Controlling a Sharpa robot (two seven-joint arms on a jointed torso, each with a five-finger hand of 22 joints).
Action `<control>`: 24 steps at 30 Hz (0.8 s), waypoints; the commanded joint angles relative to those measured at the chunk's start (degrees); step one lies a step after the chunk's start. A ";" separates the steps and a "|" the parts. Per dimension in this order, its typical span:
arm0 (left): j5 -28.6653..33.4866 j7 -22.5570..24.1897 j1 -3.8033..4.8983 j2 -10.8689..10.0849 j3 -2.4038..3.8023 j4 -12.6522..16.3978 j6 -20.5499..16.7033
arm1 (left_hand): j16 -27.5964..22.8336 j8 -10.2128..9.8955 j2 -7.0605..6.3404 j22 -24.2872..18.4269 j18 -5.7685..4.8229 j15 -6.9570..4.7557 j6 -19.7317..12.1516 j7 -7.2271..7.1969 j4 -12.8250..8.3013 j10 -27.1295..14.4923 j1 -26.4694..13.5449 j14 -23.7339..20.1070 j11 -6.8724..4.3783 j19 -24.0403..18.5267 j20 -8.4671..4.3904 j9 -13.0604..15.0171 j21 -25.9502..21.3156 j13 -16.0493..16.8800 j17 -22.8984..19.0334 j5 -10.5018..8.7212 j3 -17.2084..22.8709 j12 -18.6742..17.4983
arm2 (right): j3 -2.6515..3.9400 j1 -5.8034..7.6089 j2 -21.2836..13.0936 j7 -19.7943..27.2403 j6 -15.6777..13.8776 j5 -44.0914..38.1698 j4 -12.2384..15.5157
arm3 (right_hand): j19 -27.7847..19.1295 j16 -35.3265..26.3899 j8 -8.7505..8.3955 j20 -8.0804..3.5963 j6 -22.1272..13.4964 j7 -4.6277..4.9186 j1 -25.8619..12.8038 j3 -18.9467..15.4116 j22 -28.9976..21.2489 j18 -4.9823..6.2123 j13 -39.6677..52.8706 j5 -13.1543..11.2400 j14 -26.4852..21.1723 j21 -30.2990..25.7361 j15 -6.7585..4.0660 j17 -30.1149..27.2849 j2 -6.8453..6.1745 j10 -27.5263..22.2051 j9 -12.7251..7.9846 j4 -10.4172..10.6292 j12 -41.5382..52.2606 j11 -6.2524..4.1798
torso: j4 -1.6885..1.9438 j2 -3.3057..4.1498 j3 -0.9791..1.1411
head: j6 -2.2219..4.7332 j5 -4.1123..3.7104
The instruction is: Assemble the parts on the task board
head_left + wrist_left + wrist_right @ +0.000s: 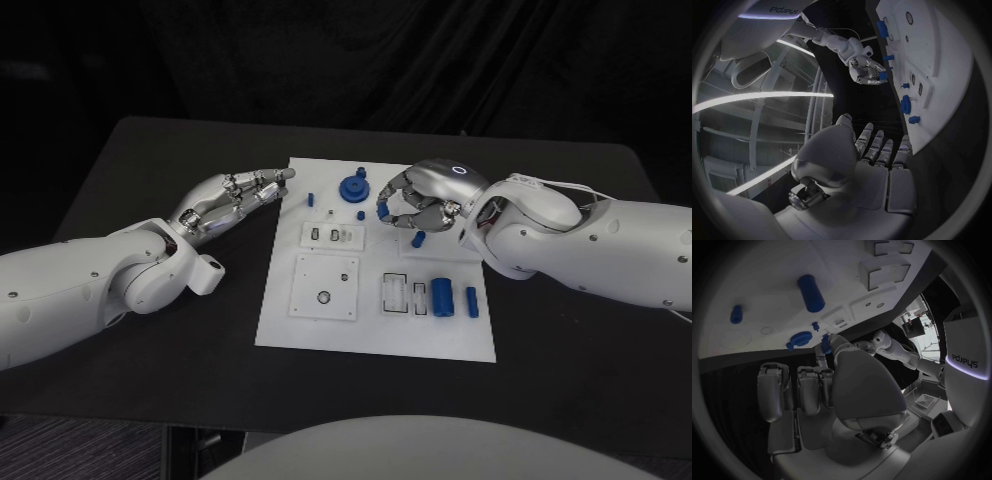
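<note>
Right hand pinches a small blue part above the task board, apparently for insertion; left hand waits empty, fingers extended.

The far right part of the task board is being covered by the right hand. A small blue piece is being seen at that hand's curled fingers, but whether it is being held cannot be told. Beside the board's left edge, the left hand is being seen with fingers extended; contact with the board cannot be judged.
</note>
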 commanded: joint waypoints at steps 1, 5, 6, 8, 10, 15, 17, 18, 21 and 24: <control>0.13 2.81 -0.09 0.19 0.05 0.01 0.58 | 0.37 -0.16 0.07 0.06 0.59 0.32 -0.48 0.00 -0.02 -0.06 0.48 0.09 0.29 0.14 0.28 -0.09 0.36 -0.08 0.09 0.00 0.21 -0.13 | 0.05 -0.40 1.43 -1.51 0.50 -2.61 -0.43 | 3.52 0.14 0.28 0.13 0.36 0.18 -0.07 0.07 13.56 0.26 15.09 0.07 6.06 -0.34 0.13 15.09 -0.44 6.07 0.09 -0.28 0.15 0.34 | -0.09 0.05 -0.01 | -0.01 0.02; 0.13 2.78 -0.09 0.36 0.05 -0.10 0.68 | 0.37 -0.16 0.08 0.07 0.58 0.34 -0.49 -0.01 -0.02 -0.08 0.46 0.11 0.31 0.16 0.28 -0.08 0.38 -0.08 0.09 -0.12 0.22 -0.17 | 0.05 -0.73 3.11 -1.95 0.99 -2.81 -0.81 | 3.44 0.14 0.28 0.15 0.37 0.24 -0.14 0.03 13.51 0.30 15.09 0.01 6.06 -0.46 0.17 15.09 -0.50 6.07 0.11 -0.30 0.15 0.41 | -0.08 0.12 0.02 | -0.01 -0.18; 0.13 2.77 -0.09 0.45 0.05 -0.15 0.73 | 0.37 -0.16 0.08 0.07 0.58 0.34 -0.49 -0.01 -0.02 -0.08 0.46 0.11 0.31 0.16 0.28 -0.08 0.38 -0.08 0.09 -0.12 0.22 -0.17 | 0.05 -0.84 3.68 -2.12 1.11 -2.86 -0.97 | 3.43 0.14 0.28 0.15 0.38 0.25 -0.15 0.03 13.50 0.31 15.09 0.00 6.06 -0.49 0.18 15.09 -0.51 6.07 0.11 -0.30 0.15 0.43 | -0.02 0.11 0.02 | -0.01 -0.27; 0.13 2.76 -0.09 0.58 0.05 -0.23 0.81 | 0.37 -0.16 0.08 0.07 0.58 0.34 -0.49 -0.01 -0.02 -0.08 0.46 0.11 0.31 0.16 0.28 -0.08 0.38 -0.08 0.09 -0.12 0.22 -0.17 | 0.06 -0.99 4.52 -2.41 1.28 -2.90 -1.19 | 3.33 0.14 0.28 0.17 0.37 0.29 -0.19 0.00 13.44 0.35 15.09 -0.04 6.06 -0.65 0.22 15.09 -0.57 6.07 0.13 -0.33 0.15 0.50 | 0.04 0.11 0.02 | -0.01 -0.40; 0.13 2.75 -0.09 0.66 0.05 -0.28 0.86 | 0.37 -0.16 0.08 0.07 0.58 0.34 -0.49 -0.01 -0.02 -0.08 0.46 0.11 0.31 0.16 0.28 -0.08 0.38 -0.08 0.09 -0.12 0.22 -0.17 | 0.06 -1.07 5.04 -2.64 1.42 -2.93 -1.32 | 3.30 0.14 0.27 0.18 0.37 0.30 -0.20 0.00 13.42 0.36 15.09 -0.05 6.06 -0.70 0.24 15.09 -0.59 6.07 0.13 -0.35 0.15 0.53 | 0.06 0.15 0.05 | -0.01 -0.42; 0.13 2.69 -0.09 0.82 0.06 -0.36 0.99 | 0.37 -0.17 0.10 0.06 0.58 0.36 -0.49 -0.01 -0.01 -0.09 0.45 0.10 0.30 0.15 0.28 -0.08 0.37 -0.08 0.08 -0.20 0.22 -0.17 | 0.06 -1.20 6.38 -3.57 2.31 -2.96 -1.92 | 3.23 0.14 0.26 0.19 0.36 0.33 -0.21 -0.01 13.38 0.40 15.09 -0.06 6.06 -0.82 0.27 15.09 -0.61 6.07 0.14 -0.38 0.15 0.58 | -0.03 0.11 0.07 | -0.01 -0.38; 0.13 2.66 -0.09 0.85 0.06 -0.37 1.03 | 0.37 -0.17 0.10 0.06 0.58 0.36 -0.49 -0.01 -0.01 -0.09 0.45 0.10 0.30 0.15 0.28 -0.08 0.37 -0.08 0.08 -0.20 0.22 -0.17 | 0.06 -1.23 6.74 -3.89 2.67 -2.97 -2.15 | 3.19 0.14 0.25 0.21 0.34 0.35 -0.21 0.00 13.35 0.42 15.09 -0.05 6.06 -0.90 0.30 15.09 -0.63 6.07 0.14 -0.41 0.15 0.64 | -0.03 0.14 0.06 | -0.01 -0.40; 0.13 2.64 -0.09 0.85 0.06 -0.38 1.05 | 0.37 -0.17 0.10 0.06 0.58 0.36 -0.49 -0.01 -0.01 -0.09 0.45 0.10 0.30 0.15 0.28 -0.08 0.37 -0.08 0.08 -0.20 0.22 -0.17 | 0.06 -1.25 6.99 -4.11 2.96 -2.97 -2.31 | 3.19 0.14 0.23 0.23 0.33 0.38 -0.20 0.01 13.35 0.42 15.09 -0.05 6.06 -0.90 0.34 15.09 -0.64 6.07 0.15 -0.46 0.15 0.69 | -0.05 0.13 0.06 | -0.01 -0.40; 0.13 2.61 -0.09 0.86 0.06 -0.39 1.08 | 0.37 -0.17 0.10 0.06 0.58 0.36 -0.49 -0.01 -0.01 -0.09 0.45 0.10 0.30 0.15 0.28 -0.08 0.37 -0.08 0.08 -0.20 0.22 -0.17 | 0.06 -1.33 7.53 -4.62 3.66 -2.97 -2.66 | 3.14 0.14 0.23 0.25 0.33 0.39 -0.19 0.02 13.32 0.44 15.09 -0.03 6.06 -0.98 0.37 15.09 -0.64 6.07 0.15 -0.49 0.15 0.73 | -0.14 0.14 0.08 | -0.01 -0.37; 0.13 2.59 -0.09 0.90 0.06 -0.40 1.11 | 0.37 -0.16 0.13 0.06 0.57 0.37 -0.44 0.00 -0.01 -0.11 0.45 0.10 0.28 0.15 0.28 -0.07 0.36 -0.08 0.08 -0.30 0.23 -0.21 | 0.06 -1.53 8.00 -5.21 4.41 -2.98 -2.95 | 3.08 0.14 0.15 0.35 0.23 0.51 -0.13 0.10 13.28 0.46 15.09 0.04 6.06 -1.08 0.51 15.09 -0.66 6.07 0.16 -0.68 0.15 0.89 | -0.15 0.12 0.07 | -0.01 -0.33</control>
